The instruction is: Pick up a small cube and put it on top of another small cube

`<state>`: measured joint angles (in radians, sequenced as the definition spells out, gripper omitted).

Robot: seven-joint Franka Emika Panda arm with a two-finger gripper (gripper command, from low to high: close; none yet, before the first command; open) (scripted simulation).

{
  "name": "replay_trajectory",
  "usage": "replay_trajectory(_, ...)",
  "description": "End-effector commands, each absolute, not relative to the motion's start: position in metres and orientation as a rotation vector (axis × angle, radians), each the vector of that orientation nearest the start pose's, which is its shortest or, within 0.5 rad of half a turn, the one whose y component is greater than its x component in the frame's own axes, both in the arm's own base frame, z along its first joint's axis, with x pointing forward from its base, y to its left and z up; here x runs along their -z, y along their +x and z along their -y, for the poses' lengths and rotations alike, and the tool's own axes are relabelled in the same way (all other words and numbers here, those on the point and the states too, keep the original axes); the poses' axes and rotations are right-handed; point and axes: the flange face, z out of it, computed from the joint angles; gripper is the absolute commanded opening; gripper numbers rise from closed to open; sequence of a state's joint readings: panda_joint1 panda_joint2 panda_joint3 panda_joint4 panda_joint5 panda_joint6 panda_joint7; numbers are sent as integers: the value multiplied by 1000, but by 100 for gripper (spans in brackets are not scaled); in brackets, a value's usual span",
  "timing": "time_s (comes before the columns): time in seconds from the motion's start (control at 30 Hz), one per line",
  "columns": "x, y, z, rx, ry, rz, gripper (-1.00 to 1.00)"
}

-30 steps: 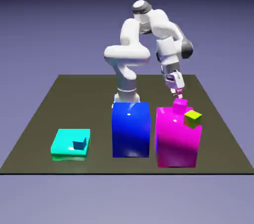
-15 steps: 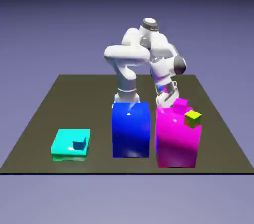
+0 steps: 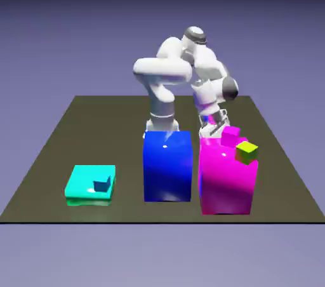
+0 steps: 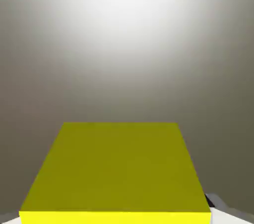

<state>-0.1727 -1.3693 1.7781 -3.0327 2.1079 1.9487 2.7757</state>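
Exterior view first: we had the white robot arm folded low, its two-finger gripper down at the far left edge of the large magenta block's top; the tiny plain magenta cube sat on that block's top toward the back, just beside the gripper on the exterior view's right; whether the fingers touched it we could not tell, and how wide they stood was not visible either; the small yellow-green cube rested on the same top, nearer the front right corner, close to the magenta cube but apart from it; a tall blue block stood just to the exterior view's left of the magenta block; a flat cyan block with a small dark blue piece on it lay well apart at the left of the dark table; hand view gave us a broad yellow surface filling the lower half before a grey ground, with one grey fingertip peeking at the bottom right.
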Motion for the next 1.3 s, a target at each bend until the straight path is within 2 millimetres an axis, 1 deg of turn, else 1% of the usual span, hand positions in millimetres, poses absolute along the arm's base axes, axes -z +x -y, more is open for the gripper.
replay_trajectory(0.0,-196,187,-215,-439,-286,-2890,-100)
replay_trajectory(0.13,-218,192,-243,-456,-294,-2935,-100)
replay_trajectory(0.27,-251,207,-264,-472,-299,-2957,-100)
replay_trajectory(0.37,-281,224,-273,-481,-296,-2958,-100)
replay_trajectory(0.47,-314,245,-275,-485,-284,-2950,-100)
replay_trajectory(0.57,-349,271,-268,-482,-261,-2932,-100)
replay_trajectory(0.67,-384,299,-252,-469,-225,-2909,-100)
replay_trajectory(0.77,-419,329,-226,-445,-176,-2881,-100)
replay_trajectory(0.87,-452,359,-190,-410,-113,-2851,-100)
replay_trajectory(0.93,-454,360,-188,-408,-110,-2850,-100)
replay_trajectory(1.03,-422,369,-194,-408,-108,-2850,-100)
replay_trajectory(1.13,-391,372,-202,-407,-111,-2850,-100)
replay_trajectory(1.17,-387,372,-203,-407,-111,-2850,-100)
replay_trajectory(1.2,-387,372,-203,-407,-111,-2850,100)
replay_trajectory(1.23,-387,372,-203,-407,-111,-2850,100)
replay_trajectory(1.27,-397,372,-200,-408,-110,-2850,100)
